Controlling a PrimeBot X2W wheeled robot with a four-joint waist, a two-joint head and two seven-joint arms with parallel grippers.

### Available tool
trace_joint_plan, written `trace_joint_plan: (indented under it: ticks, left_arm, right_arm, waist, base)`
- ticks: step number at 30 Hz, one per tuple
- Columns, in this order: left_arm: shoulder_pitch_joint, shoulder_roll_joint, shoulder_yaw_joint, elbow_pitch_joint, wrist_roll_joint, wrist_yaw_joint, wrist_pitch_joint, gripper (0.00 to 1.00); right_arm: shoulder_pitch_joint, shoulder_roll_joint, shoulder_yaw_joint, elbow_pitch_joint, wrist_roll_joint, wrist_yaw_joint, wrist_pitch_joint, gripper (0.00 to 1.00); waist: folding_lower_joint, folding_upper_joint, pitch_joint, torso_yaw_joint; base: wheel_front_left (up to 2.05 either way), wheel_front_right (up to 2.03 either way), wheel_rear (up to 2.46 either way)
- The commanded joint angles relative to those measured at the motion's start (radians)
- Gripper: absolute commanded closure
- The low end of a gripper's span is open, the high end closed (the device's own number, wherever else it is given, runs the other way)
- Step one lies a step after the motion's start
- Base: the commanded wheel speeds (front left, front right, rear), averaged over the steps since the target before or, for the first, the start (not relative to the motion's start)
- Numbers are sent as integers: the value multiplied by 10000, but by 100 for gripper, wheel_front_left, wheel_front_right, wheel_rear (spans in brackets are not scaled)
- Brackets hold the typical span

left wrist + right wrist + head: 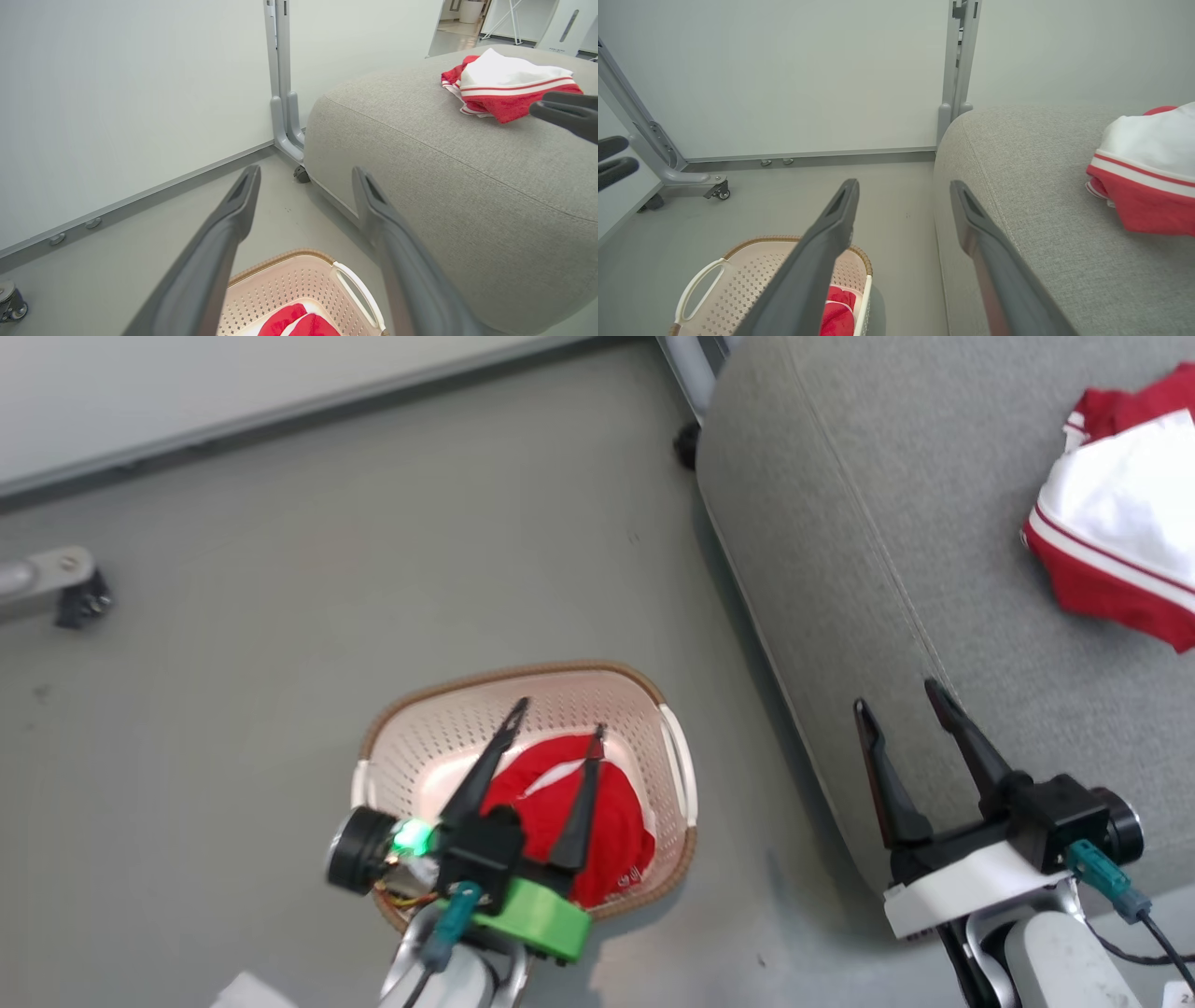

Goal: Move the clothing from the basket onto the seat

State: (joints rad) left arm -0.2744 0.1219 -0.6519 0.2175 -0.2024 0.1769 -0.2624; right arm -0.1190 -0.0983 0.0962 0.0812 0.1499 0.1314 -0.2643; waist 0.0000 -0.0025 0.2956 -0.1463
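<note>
Risks at mid-task: my left end effector (560,715) is hovering above the basket (425,747), fingers spread wide and holding nothing, while one red garment (616,821) is lying bunched on the basket's bottom beneath it. My right end effector (894,694), likewise wide and empty, is pointing over the near edge of the seat (840,551), where the other garment (1120,523) is resting well apart from it. In my judgement, an off-centre descent is risking a fingertip catching the perforated wall or the white handle (680,761), so dragging or tipping the light basket. A shallow pinch is risking only a single fold being taken, with the cloth slipping free onto the floor (280,616) short of the seat.
</note>
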Motion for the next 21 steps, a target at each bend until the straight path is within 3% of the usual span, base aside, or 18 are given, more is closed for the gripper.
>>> trace_joint_plan:
  ticks: [1, 6, 12, 21]
  left_arm:
    - [461, 39, 330, -237, -57, 107, -33, 0]
    - [1778, -34, 1789, -1074, -45, 69, -34, 0]
    - [2978, -198, 3288, -2112, 319, -101, -34, 0]
    - [4382, -530, 4441, -2869, 714, -905, -23, 0]
  right_arm:
    - [367, -10, -55, -63, 45, -14, -2, 0]
    - [1007, 122, -229, -159, 114, -14, -2, 0]
    - [1386, 218, -457, -307, -1, -14, -2, 0]
    - [2106, 350, -882, -663, -152, -14, -2, 0]
  waist:
    - [0, 25, -1798, 1417]
    - [0, 25, -2684, 1837]
    - [0, 25, -3132, 1875]
    - [0, 25, -3535, 1692]
  base:
    - [0, 0, 0]
    - [0, 0, 0]
    - [0, 0, 0]
    - [0, 0, 0]
